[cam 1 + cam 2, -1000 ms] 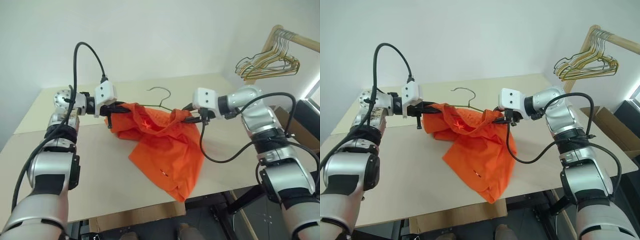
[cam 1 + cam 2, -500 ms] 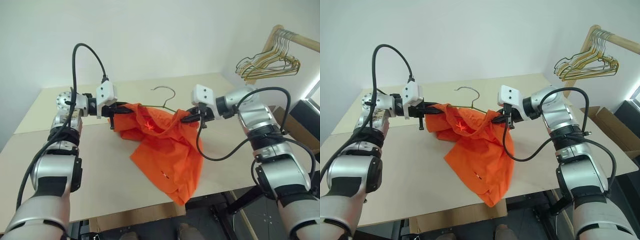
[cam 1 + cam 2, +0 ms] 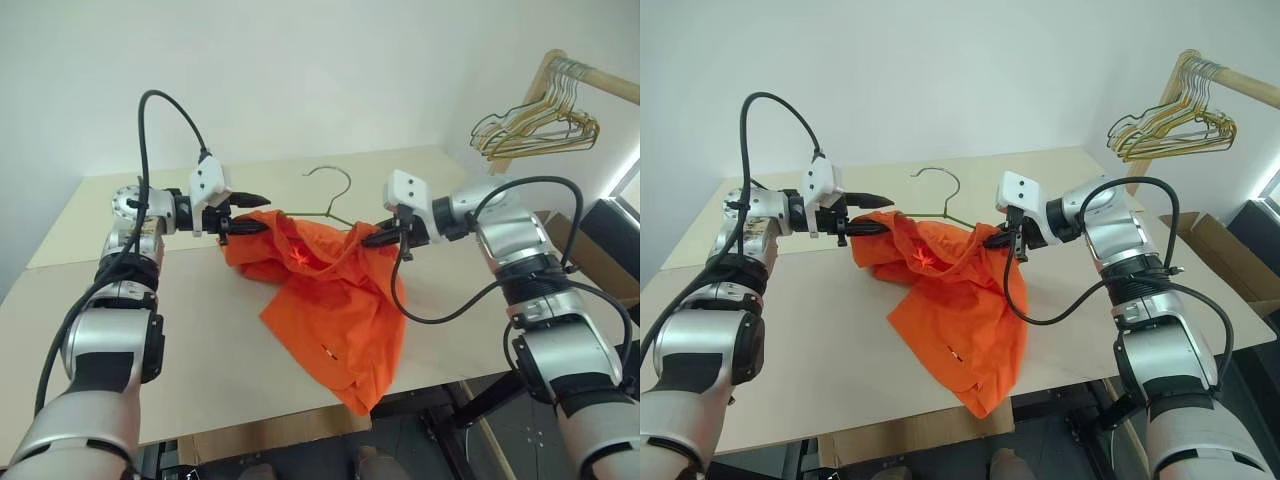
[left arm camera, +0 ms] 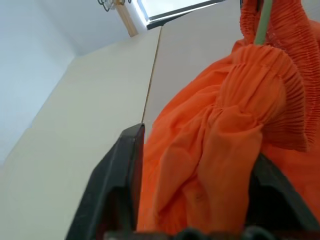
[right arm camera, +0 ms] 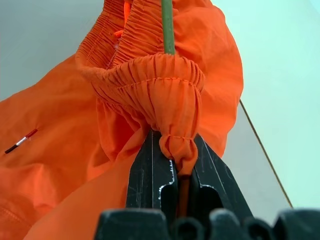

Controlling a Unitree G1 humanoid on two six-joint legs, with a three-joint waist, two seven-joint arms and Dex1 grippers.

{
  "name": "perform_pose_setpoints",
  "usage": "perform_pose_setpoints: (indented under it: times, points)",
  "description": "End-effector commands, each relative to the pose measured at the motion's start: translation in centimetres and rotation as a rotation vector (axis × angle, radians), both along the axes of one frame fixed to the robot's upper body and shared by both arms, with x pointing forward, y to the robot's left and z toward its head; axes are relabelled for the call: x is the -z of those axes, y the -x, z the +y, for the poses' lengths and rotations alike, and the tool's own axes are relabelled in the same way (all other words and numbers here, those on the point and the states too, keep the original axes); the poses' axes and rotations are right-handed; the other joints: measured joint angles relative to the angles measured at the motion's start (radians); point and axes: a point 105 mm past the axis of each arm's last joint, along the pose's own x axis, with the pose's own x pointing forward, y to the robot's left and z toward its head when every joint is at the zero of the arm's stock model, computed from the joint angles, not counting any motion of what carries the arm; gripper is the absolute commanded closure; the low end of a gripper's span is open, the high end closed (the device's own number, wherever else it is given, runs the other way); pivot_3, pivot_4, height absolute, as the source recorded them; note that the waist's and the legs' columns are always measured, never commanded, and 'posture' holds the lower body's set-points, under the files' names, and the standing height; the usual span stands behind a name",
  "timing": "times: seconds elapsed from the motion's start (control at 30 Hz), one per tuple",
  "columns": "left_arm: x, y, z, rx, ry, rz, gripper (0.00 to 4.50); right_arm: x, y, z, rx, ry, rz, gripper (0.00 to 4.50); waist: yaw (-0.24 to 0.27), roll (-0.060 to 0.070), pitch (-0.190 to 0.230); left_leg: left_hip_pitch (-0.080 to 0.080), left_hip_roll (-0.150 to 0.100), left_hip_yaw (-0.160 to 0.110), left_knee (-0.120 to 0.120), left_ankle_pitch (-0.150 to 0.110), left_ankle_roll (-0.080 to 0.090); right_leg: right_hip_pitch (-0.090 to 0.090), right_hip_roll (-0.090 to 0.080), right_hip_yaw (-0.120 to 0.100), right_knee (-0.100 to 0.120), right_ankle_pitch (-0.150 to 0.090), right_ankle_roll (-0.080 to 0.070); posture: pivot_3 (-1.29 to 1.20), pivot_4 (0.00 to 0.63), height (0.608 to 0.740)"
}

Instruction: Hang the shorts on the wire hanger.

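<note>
My arms are silver-grey with black joint bands; behind each black claw, a white box trails looping black cable.

Orange shorts (image 4: pixel 235 150) between parted tool (image 4: pixel 192 200) fingers

Shorts (image 3: pixel 330 290) on the wire hanger (image 3: pixel 330 193) between both end effectors — above the table (image 3: pixel 200 340).

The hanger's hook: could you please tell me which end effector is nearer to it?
Right. The right end effector, shut on the shorts, sits just below-right of the hook; the left end effector, open, lies farther off to its left.
</note>
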Motion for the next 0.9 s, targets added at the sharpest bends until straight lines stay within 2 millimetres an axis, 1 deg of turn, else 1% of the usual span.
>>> perform_pose_setpoints:
  times: [0.03, 0.1, 0.13, 0.27, 0.33, 0.43, 0.5, 0.67, 0.77, 0.9]
  points:
    - [-3.3, 0.4, 1.1, 0.014, 0.036, -0.100, 0.94, -1.3, 0.3, -1.0, 0.038, -0.057, -0.015, 4.50, -0.001, 0.000, 0.000, 0.000, 0.000, 0.000, 0.000, 0.000, 0.000, 0.000, 0.000, 0.000, 0.000, 0.000, 0.000, -0.05, 0.000, 0.740]
    - [-3.6, 0.6, 1.7, 0.008, 0.040, -0.108, 0.26, -1.1, 0.4, -1.7, 0.073, -0.078, 0.005, 4.50, -0.001, 0.000, 0.000, 0.000, 0.000, 0.000, 0.000, 0.000, 0.000, 0.000, 0.000, 0.000, 0.000, 0.000, 0.000, -0.05, 0.000, 0.740]
    - [-3.8, 0.6, 2.0, 0.001, 0.044, -0.111, 0.05, -0.9, 0.4, -2.0, 0.094, -0.083, 0.013, 4.50, -0.001, 0.000, 0.000, 0.000, 0.000, 0.000, 0.000, 0.000, 0.000, 0.000, 0.000, 0.000, 0.000, 0.000, 0.000, -0.05, 0.000, 0.740]
    - [-4.8, 0.7, 2.9, -0.029, 0.080, -0.141, 0.05, -0.2, 0.4, -3.6, 0.185, -0.118, 0.040, 4.50, -0.002, 0.000, 0.000, 0.001, 0.000, 0.000, 0.000, 0.000, 0.000, 0.000, 0.000, 0.000, 0.000, 0.000, 0.000, -0.08, 0.000, 0.740]
    - [-5.0, 0.9, 3.3, -0.034, 0.097, -0.144, 0.05, 0.0, 0.6, -4.2, 0.225, -0.141, 0.051, 4.50, -0.003, 0.000, 0.000, 0.001, 0.000, 0.000, 0.000, 0.000, 0.000, 0.000, 0.000, 0.000, 0.000, 0.000, 0.000, -0.08, 0.000, 0.740]
    - [-4.8, 0.9, 3.6, -0.050, 0.116, -0.146, 0.05, 0.2, 0.6, -5.2, 0.307, -0.167, 0.069, 4.50, -0.006, 0.000, 0.000, 0.000, 0.000, 0.000, 0.000, 0.000, 0.000, 0.000, 0.000, 0.000, 0.000, 0.000, 0.000, -0.10, 0.000, 0.740]
    - [-4.5, 1.2, 3.5, -0.040, 0.118, -0.135, 0.05, 0.2, 0.5, -6.0, 0.402, -0.200, 0.113, 4.50, -0.012, 0.000, 0.000, 0.000, 0.000, 0.000, 0.000, 0.000, 0.000, 0.000, 0.000, 0.000, 0.000, 0.000, 0.000, -0.10, 0.000, 0.740]
    - [-4.5, 2.7, 2.6, 0.035, 0.218, -0.132, 0.05, 0.2, 0.7, -8.3, 0.642, -0.254, 0.145, 4.50, -0.023, 0.000, 0.000, 0.000, 0.001, 0.000, 0.000, 0.000, 0.000, 0.000, 0.000, 0.000, 0.000, 0.000, 0.000, -0.12, 0.000, 0.740]
    - [-4.3, 4.1, 1.7, 0.080, 0.241, -0.132, 0.05, 0.0, 0.5, -10.8, 0.864, -0.296, 0.182, 4.50, -0.027, 0.000, 0.000, 0.000, 0.001, 0.000, 0.000, 0.000, 0.000, 0.000, -0.001, 0.001, 0.000, 0.000, 0.000, -0.13, 0.000, 0.740]
    - [-4.5, 5.9, 0.4, 0.130, 0.317, -0.126, 0.05, -0.2, 1.4, -13.8, 1.076, -0.315, 0.181, 4.50, -0.029, 0.000, 0.000, 0.001, 0.001, -0.001, 0.000, 0.000, 0.000, 0.000, -0.001, 0.001, 0.000, 0.000, 0.000, -0.15, 0.000, 0.740]
